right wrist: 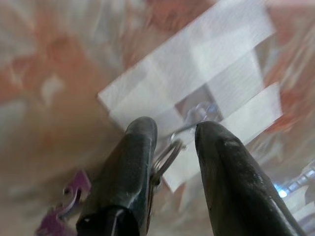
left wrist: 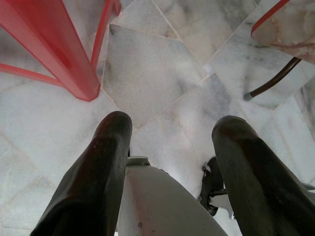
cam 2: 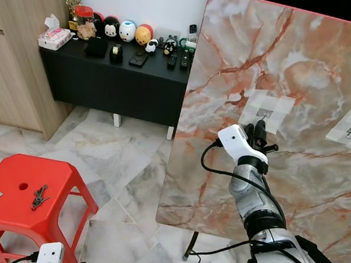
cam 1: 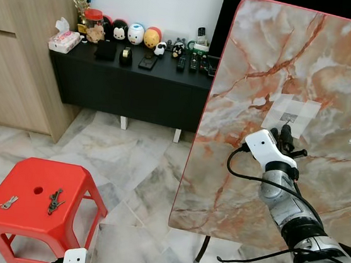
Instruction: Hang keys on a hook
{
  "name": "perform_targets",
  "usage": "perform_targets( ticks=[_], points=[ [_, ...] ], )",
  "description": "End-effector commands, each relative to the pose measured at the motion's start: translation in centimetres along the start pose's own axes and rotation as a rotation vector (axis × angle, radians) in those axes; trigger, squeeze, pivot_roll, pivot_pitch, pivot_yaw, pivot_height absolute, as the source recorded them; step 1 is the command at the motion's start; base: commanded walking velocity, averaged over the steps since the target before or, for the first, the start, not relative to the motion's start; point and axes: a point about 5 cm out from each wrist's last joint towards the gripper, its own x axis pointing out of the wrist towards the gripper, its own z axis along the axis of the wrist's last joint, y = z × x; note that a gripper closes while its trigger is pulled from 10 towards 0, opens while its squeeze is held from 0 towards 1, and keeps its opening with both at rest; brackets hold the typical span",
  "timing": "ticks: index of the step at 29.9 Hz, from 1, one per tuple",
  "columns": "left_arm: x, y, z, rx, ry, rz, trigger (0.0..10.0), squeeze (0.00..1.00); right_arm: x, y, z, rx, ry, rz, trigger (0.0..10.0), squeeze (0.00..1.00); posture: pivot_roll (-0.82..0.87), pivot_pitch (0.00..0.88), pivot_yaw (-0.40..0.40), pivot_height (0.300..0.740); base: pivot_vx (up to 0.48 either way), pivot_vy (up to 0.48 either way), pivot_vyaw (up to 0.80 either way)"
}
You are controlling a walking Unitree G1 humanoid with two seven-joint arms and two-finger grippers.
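Two black fingers of the right pincer stand slightly apart, around a metal key ring with a purple tag dangling, right at the clear hook taped on the upright marble tabletop. More keys and a small pair lie on the red stool, left of that tabletop. Beside the stool, the left pincer hangs spread wide, holding nothing, above open floor.

Silver jointed right arm — white wrist housing, looping black cables
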Motion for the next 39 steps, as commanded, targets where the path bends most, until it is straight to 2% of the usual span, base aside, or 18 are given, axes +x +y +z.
perform_targets(
  ticks=[1, 5, 6, 7, 8, 12, 16, 17, 19, 20, 22, 23, 26, 29, 32, 34, 37, 39],
  points=[
    [-0.1, -0.2, -0.5, -0.006, 0.015, -0.005, 10.0, 0.00, 0.0, -0.2, 0.3, 0.034, -0.019, -0.016, 10.0, 1.00, 0.08, 0.000, -0.127, 0.740, 0.000, 0.000, 0.00],
    [-0.1, -0.2, -0.5, -0.005, 0.016, -0.006, 10.0, 0.00, -1.2, 0.7, 1.0, 0.192, -0.093, 0.033, 10.0, 1.00, 0.08, 0.000, -0.128, 0.740, 0.000, 0.000, 0.00],
    [-0.1, -0.3, -0.5, -0.005, 0.016, -0.007, 10.0, 0.00, -2.0, 1.4, 1.2, 0.299, -0.109, 0.096, 10.0, 0.92, 0.07, 0.000, -0.129, 0.740, 0.000, 0.000, 0.00],
    [-0.1, -0.3, -0.5, -0.005, 0.016, -0.007, 10.0, 0.00, -2.0, 1.4, 1.2, 0.299, -0.109, 0.096, 10.0, 0.92, 0.07, 0.000, -0.129, 0.740, 0.000, 0.000, 0.00],
    [-0.1, -0.3, -0.5, -0.004, 0.016, -0.008, 10.0, 0.00, -2.8, 1.9, 1.1, 0.365, -0.120, 0.143, 10.0, 0.00, 0.07, 0.000, -0.129, 0.740, 0.000, 0.000, 0.00],
    [-0.1, -0.4, -0.5, -0.002, 0.017, -0.011, 10.0, 0.00, -4.7, 3.1, 0.2, 0.485, -0.092, 0.245, 10.0, 0.00, 0.07, 0.000, -0.132, 0.740, 0.000, 0.000, 0.00],
    [0.0, -0.5, -0.5, 0.009, 0.019, -0.018, 10.0, 0.00, -7.1, 5.1, -2.9, 0.599, 0.091, 0.355, 10.0, 0.00, 0.07, 0.000, -0.133, 0.740, 0.000, 0.000, 0.00],
    [0.0, -0.5, -0.5, 0.009, 0.019, -0.018, 10.0, 0.00, -7.1, 5.1, -2.9, 0.599, 0.091, 0.355, 10.0, 0.00, 0.07, 0.000, -0.133, 0.740, 0.000, 0.000, 0.00],
    [0.0, -0.6, -0.5, 0.016, 0.021, -0.022, 10.0, 0.00, -9.1, 7.1, -5.1, 0.730, 0.289, 0.460, 10.0, 0.00, 0.06, 0.000, -0.131, 0.740, 0.000, 0.000, 0.00],
    [0.0, -0.6, -0.5, 0.016, 0.021, -0.022, 10.0, 0.00, -9.1, 7.1, -5.1, 0.730, 0.289, 0.460, 10.0, 0.00, 0.06, 0.000, -0.131, 0.740, 0.000, 0.000, 0.00],
    [0.0, -0.6, -0.4, 0.017, 0.023, -0.022, 10.0, 0.00, -10.9, 8.7, -6.8, 0.808, 0.466, 0.533, 10.0, 0.00, 0.07, 0.000, -0.133, 0.740, 0.000, 0.000, 0.00],
    [0.0, -0.6, -0.4, 0.017, 0.023, -0.022, 10.0, 0.00, -10.9, 8.7, -6.8, 0.808, 0.466, 0.533, 10.0, 0.00, 0.07, 0.000, -0.133, 0.740, 0.000, 0.000, 0.00],
    [0.0, -0.6, -0.5, 0.018, 0.025, -0.019, 10.0, 0.00, -12.5, 9.7, -8.0, 0.839, 0.601, 0.564, 10.0, 0.00, 0.07, 0.000, -0.132, 0.740, 0.000, 0.000, 0.00],
    [0.0, -0.6, -0.5, 0.023, 0.032, -0.021, 10.0, 0.00, -15.6, 10.8, -10.0, 0.836, 0.780, 0.581, 10.0, 0.00, 0.07, 0.000, -0.131, 0.740, 0.000, 0.000, 0.00],
    [0.0, -0.7, -0.6, 0.027, 0.038, -0.024, 10.0, 0.00, -16.5, 10.8, -10.9, 0.843, 0.848, 0.556, 10.0, 0.00, 0.08, 0.000, -0.129, 0.740, 0.000, 0.000, 0.00],
    [0.0, -0.6, -0.6, 0.036, 0.046, -0.025, 10.0, 0.00, -18.5, 10.7, -12.3, 0.893, 0.948, 0.543, 10.0, 0.00, 0.07, 0.000, -0.123, 0.740, 0.000, 0.000, 0.00],
    [0.0, -0.4, -0.6, 0.042, 0.049, -0.021, 10.0, 0.00, -21.7, 10.4, -14.6, 0.874, 1.104, 0.530, 10.0, 0.00, 0.07, 0.000, -0.119, 0.740, 0.000, 0.000, 0.00],
    [0.0, -0.4, -0.7, 0.048, 0.055, -0.017, 10.0, 0.00, -22.3, 10.2, -15.1, 0.862, 1.137, 0.504, 10.0, 0.00, 0.07, 0.000, -0.119, 0.740, 0.000, 0.000, 0.00]
  ],
)
